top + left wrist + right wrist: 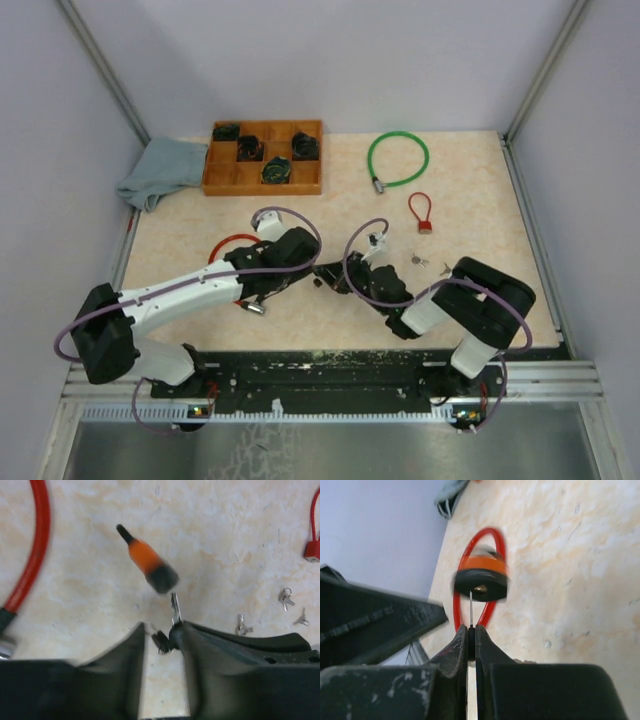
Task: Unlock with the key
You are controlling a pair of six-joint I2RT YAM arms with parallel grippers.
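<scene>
Key (pixel 470 610) between right jaws, tip at lock (pixel 481 580)

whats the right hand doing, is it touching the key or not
Touching. The right wrist view shows the right hand pinched shut on the key, whose thin blade sticks out from the closed jaws.

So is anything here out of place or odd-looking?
A few loose keys lie scattered on the table near the small red lock, and a grey cloth sits crumpled at the far left corner. The orange-and-black lock end at the key held by the right pincer looks blurred.
</scene>
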